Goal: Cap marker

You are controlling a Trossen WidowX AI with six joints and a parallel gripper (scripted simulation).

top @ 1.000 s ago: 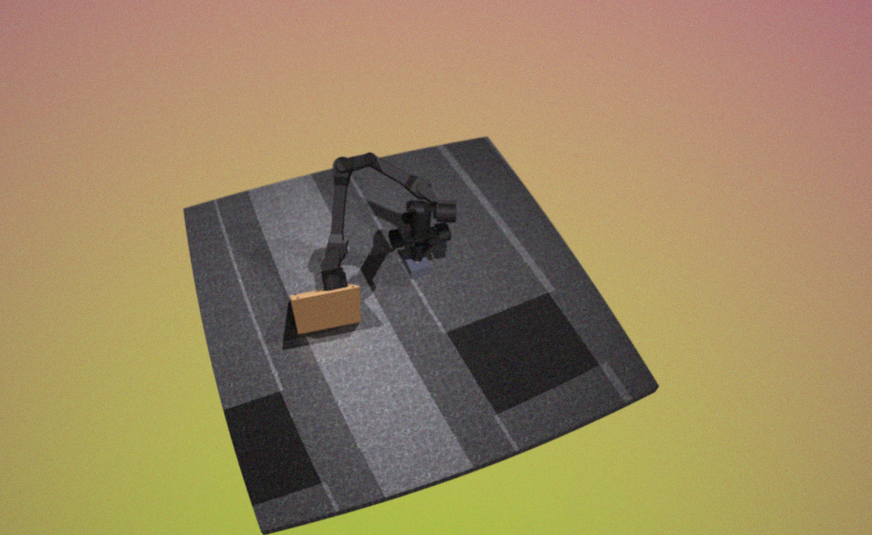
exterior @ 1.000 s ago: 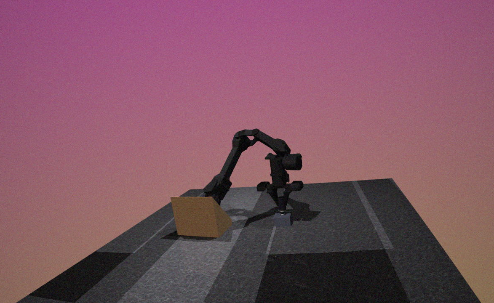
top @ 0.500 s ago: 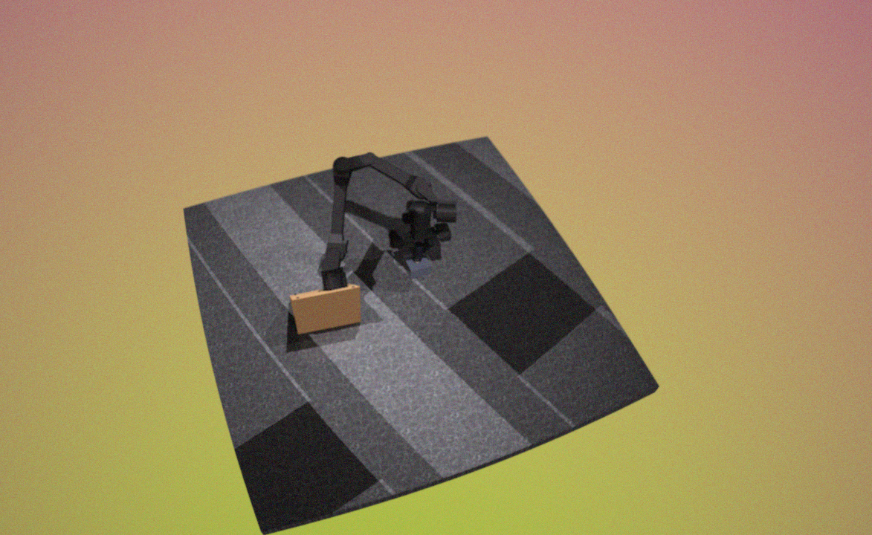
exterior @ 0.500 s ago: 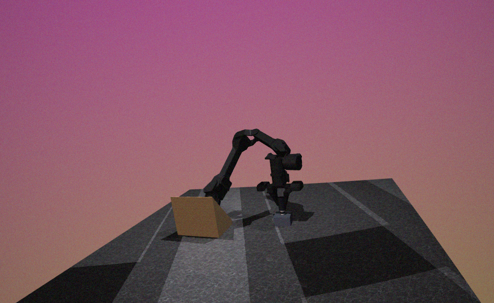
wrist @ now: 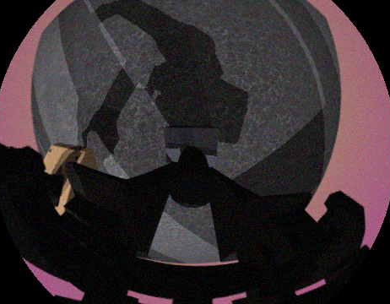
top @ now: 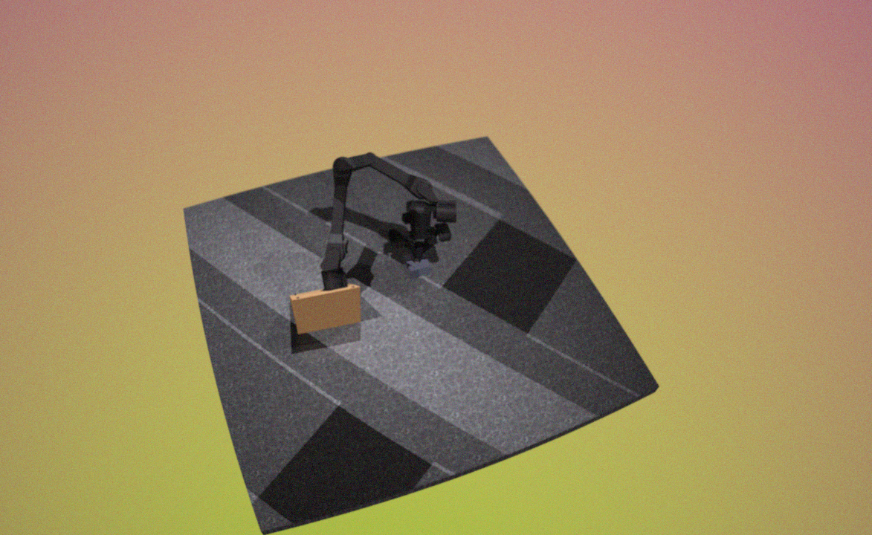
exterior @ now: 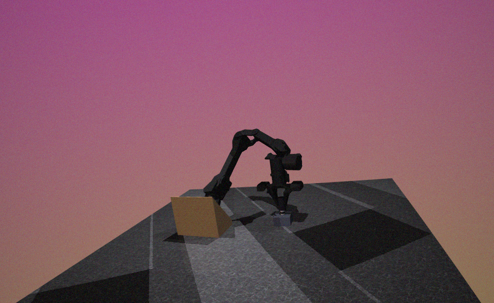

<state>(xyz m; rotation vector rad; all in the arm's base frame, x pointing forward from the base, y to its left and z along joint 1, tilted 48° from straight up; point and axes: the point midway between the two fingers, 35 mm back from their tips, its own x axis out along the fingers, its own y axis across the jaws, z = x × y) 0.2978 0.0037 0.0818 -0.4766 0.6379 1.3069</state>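
counter [top: 425, 372]: matt, grainy and stone-like, speckled grey with darker bands and thin pale lines
arm [exterior: 233, 158]: dark matt casing, smooth, like plastic or painted metal (which of the two cannot be told)
end effector [exterior: 281, 205]: same dull black finish, no shine
box [exterior: 196, 216]: flat tan faces, matt, cardboard or plain wood in look
holder block [exterior: 281, 219]: smooth, dull bluish grey

The arm [exterior: 237, 158] is matte black throughout, built of slim, angular links joined by rounded joint housings. A short cylindrical housing [exterior: 292, 161] projects sideways at the wrist. The gripper [exterior: 281, 205] has a wide crossbar and two tapering black fingers [exterior: 284, 195].
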